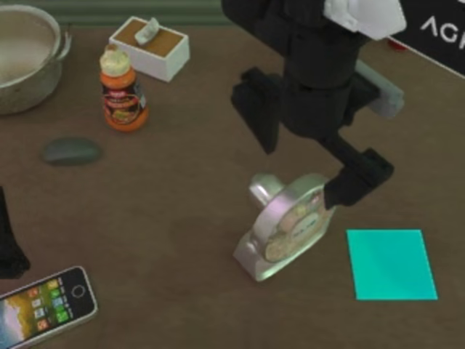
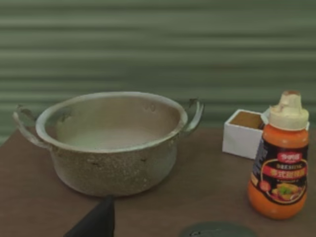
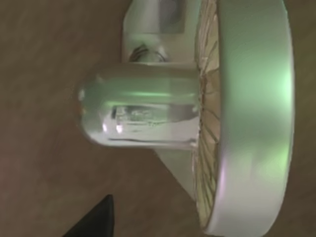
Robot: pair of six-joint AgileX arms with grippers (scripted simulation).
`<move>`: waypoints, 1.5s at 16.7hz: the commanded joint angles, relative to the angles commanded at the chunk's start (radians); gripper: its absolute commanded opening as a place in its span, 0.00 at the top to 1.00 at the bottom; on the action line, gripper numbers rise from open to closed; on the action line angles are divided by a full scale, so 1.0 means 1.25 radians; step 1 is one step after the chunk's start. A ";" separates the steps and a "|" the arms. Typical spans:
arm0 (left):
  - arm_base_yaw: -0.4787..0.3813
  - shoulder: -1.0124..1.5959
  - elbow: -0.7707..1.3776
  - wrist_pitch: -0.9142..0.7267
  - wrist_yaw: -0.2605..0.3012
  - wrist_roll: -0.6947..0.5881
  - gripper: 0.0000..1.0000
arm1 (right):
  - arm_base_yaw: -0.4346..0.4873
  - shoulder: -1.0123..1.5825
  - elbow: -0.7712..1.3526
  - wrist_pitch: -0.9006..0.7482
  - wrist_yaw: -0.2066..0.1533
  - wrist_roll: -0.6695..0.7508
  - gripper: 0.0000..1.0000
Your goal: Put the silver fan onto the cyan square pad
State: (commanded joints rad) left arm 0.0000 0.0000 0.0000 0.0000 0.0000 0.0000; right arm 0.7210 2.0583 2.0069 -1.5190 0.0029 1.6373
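Filling the right wrist view is the silver fan (image 3: 237, 113), its rounded rear knob and the rim of its disc head right up against the lens, so the right hand (image 1: 347, 185) is in very close on it. From above, that hand sits at the upper right edge of the fan's head, one dark finger (image 1: 356, 178) touching or just beside the rim; I cannot tell whether the fingers are closed on the fan or merely alongside it. The fan (image 1: 285, 227) stands on the brown surface (image 1: 182, 240) near the middle, base still down on the wood as far as I can judge, head tilted with its grille face turned up. Just to its right lies the cyan square pad (image 1: 392, 263), bare, close by but not touching the fan. So the job reads as early: approach made, grasp perhaps under way, and the lift, the short carry to the right and the set-down on the pad all still to do. Out at the left edge, the left hand (image 1: 9, 243) is parked low beside a smartphone (image 1: 43, 305), its fingers not shown well enough to call. Farther back sit a grey computer mouse (image 1: 71, 151), an orange sauce bottle (image 1: 123, 91), a white box (image 1: 150, 47) and a metal pot (image 1: 25, 54).
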 joint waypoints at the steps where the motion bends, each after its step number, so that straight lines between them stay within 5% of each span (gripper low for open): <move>1: 0.000 0.000 0.000 0.000 0.000 0.000 0.00 | -0.004 -0.002 -0.002 0.002 0.000 -0.001 0.00; 14: 0.000 0.000 0.000 0.000 0.000 0.000 0.00 | 0.001 -0.015 -0.181 0.166 0.000 0.001 0.00; 25: 0.000 0.000 0.000 0.000 0.000 0.000 0.00 | 0.001 -0.015 -0.181 0.166 0.000 0.001 0.83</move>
State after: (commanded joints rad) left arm 0.0000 0.0000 0.0000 0.0000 0.0000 0.0000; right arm 0.7228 2.0396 1.7806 -1.3114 0.0027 1.6388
